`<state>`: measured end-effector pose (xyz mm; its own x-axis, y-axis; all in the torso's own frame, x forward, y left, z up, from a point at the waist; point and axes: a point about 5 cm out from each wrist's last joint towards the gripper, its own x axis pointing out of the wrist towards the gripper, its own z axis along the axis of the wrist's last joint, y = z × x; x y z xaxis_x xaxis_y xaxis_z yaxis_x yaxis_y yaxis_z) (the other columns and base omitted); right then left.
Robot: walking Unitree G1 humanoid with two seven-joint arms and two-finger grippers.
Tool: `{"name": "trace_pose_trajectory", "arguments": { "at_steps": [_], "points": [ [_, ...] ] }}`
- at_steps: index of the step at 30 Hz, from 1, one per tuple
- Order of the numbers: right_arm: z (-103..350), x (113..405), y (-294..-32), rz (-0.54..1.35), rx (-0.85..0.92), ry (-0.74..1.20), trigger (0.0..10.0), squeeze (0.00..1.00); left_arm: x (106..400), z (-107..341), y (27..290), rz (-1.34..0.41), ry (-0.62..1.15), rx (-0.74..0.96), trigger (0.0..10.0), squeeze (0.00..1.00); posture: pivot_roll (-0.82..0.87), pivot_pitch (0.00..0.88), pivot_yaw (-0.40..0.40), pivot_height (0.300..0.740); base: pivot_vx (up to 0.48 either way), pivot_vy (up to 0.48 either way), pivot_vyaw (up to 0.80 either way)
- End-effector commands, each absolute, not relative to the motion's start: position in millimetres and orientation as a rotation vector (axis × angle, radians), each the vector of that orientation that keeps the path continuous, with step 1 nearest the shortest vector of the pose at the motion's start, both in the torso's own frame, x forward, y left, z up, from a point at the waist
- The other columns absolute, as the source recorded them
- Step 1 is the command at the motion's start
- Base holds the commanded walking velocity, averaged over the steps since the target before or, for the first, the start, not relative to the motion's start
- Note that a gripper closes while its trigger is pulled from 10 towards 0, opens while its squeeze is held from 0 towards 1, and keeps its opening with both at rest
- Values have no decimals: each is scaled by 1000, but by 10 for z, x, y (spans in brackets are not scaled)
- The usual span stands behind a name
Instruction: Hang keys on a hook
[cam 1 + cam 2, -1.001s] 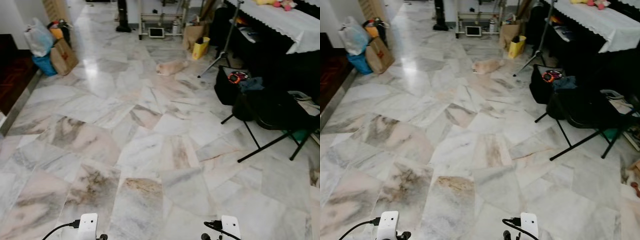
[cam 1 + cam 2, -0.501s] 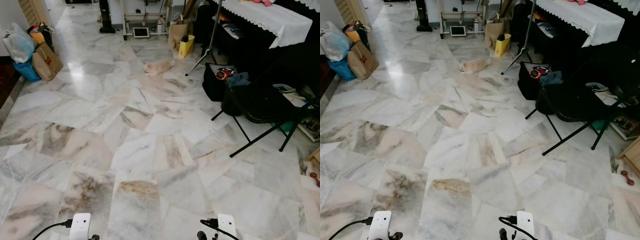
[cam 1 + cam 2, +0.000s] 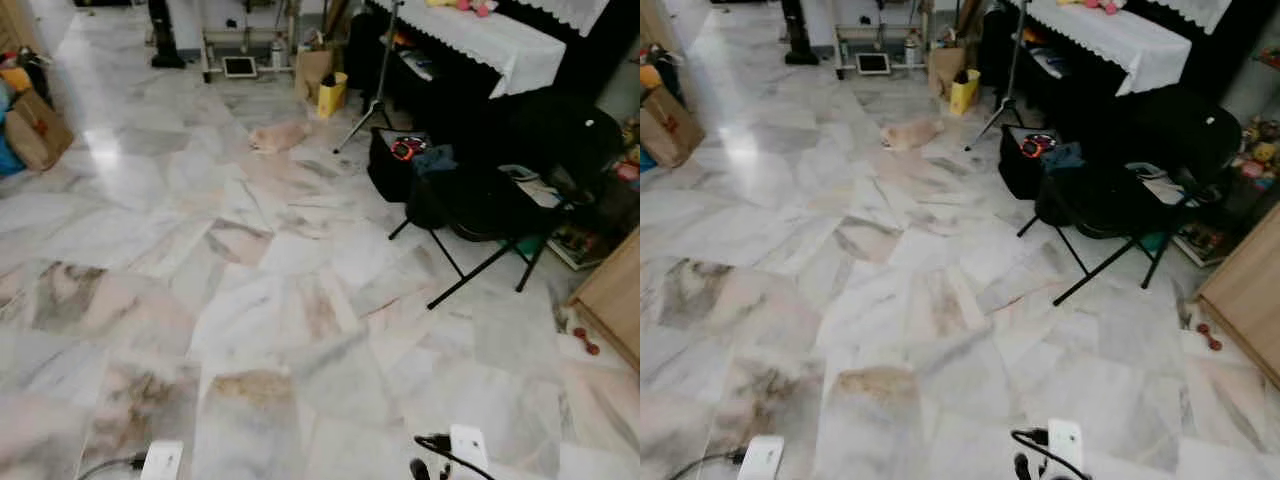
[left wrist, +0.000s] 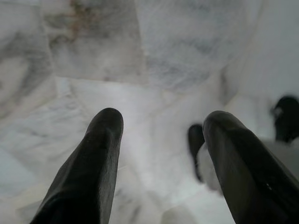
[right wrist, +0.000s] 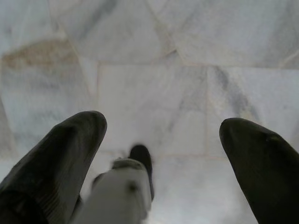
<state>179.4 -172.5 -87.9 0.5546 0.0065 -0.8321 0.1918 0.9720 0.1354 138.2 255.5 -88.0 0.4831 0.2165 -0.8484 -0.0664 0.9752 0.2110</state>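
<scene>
Marble floor (image 3: 250, 300) ahead; folding chair (image 3: 480, 205) at two o'clock; left gripper (image 4: 161, 154) and right gripper (image 5: 161, 154) hang wide apart, holding nothing.

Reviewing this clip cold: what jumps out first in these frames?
The wide marble floor dominates, with a small tan animal lying on it far ahead. To the right, a black folding chair stands beside a black bag, with a white-clothed table behind. Both arms hang low over the tiles, the left gripper and right gripper open and empty.
</scene>
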Motion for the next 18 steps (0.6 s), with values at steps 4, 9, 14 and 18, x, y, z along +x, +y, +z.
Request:
{"name": "trace_pose_trajectory", "arguments": {
  "at_steps": [4,9,14,18],
  "points": [
    [-922,1703,-1704,-123,243,999,10000,0,1305,-897,2579,178,1064,155,10000,0,157,24,-32,740,0,0,-788],
    [-942,1661,-1674,-120,241,1014,10000,0,1304,-893,2591,171,1063,166,10000,0,163,23,-16,740,0,0,-788],
    [-943,1663,-1641,-117,244,1009,10000,0,1281,-883,2640,147,1070,198,10000,0,171,16,16,740,0,0,-788],
    [-948,1656,-1607,-127,261,1009,10000,0,1280,-873,2674,145,1073,211,10000,0,161,11,24,740,0,0,-788]
  ]
}}
